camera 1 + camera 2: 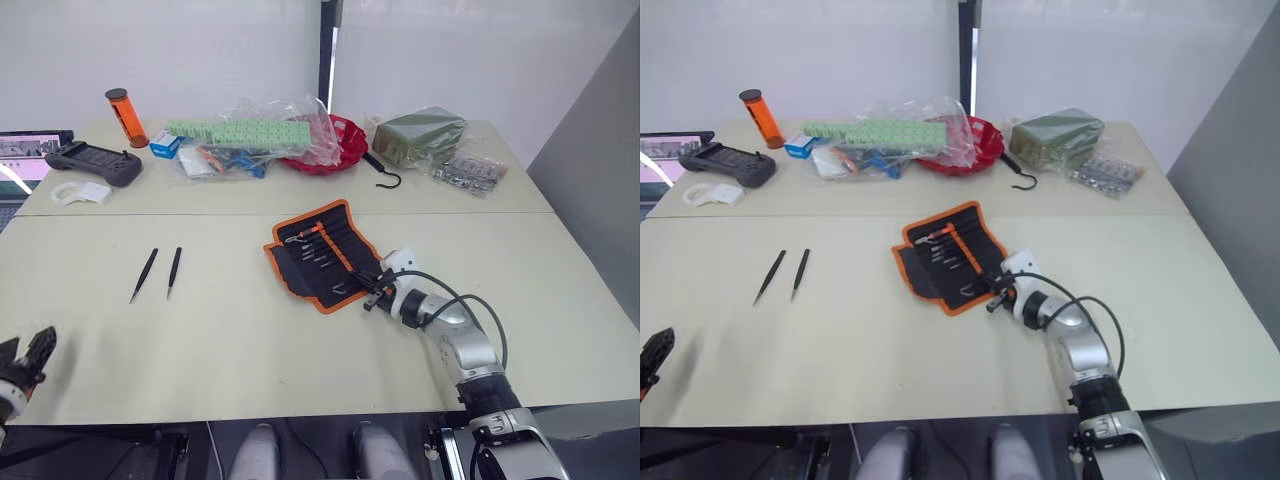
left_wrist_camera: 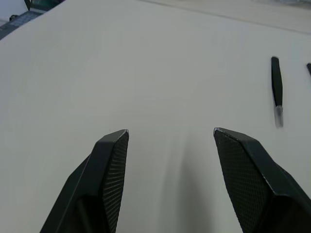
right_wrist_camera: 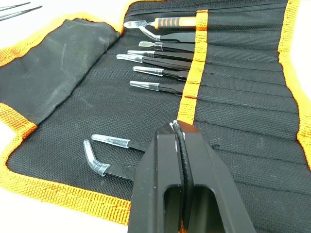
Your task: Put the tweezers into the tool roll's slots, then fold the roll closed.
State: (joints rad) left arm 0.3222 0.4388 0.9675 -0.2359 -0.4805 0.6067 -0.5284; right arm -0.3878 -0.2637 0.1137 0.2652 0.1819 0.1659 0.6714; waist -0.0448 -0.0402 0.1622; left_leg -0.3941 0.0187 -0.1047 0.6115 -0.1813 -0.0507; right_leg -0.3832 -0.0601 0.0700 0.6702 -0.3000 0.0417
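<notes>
Right gripper point(image 3: 179, 127) has its 2 fingers pressed flat together, nothing visible between them, sitting right over the roll point(image 1: 322, 254) near its orange stripe. In the head view that gripper sits at the roll's near right edge.

The roll lies open and flat on the table point(image 1: 250, 340), roughly mid-table and turned at an angle, with its flap point(image 3: 53, 63) spread out on the side away from the slots point(image 3: 243, 73). The wrist view shows several tools tucked into the slots with their capped tips poking out past the stripe: 1 with an orange-striped handle point(image 3: 175, 22) at the far end, then a bunch of black tweezers point(image 3: 160, 73) side by side, and 2 more, 1 with a bent tip, right beside the gripper.

Left gripper point(image 2: 170, 145) is partly open and holding nothing, hovering low over bare table at the near left corner. 2 loose tweezers point(image 1: 160, 272) lie side by side on the table, well to the left of the roll and apart from it.

Along the back: a red bowl point(image 1: 340, 140), a black hook point(image 1: 385, 175), plastic bags with green stuff point(image 1: 250, 135), an orange tube point(image 1: 126, 117) and a black controller point(image 1: 95, 162).
</notes>
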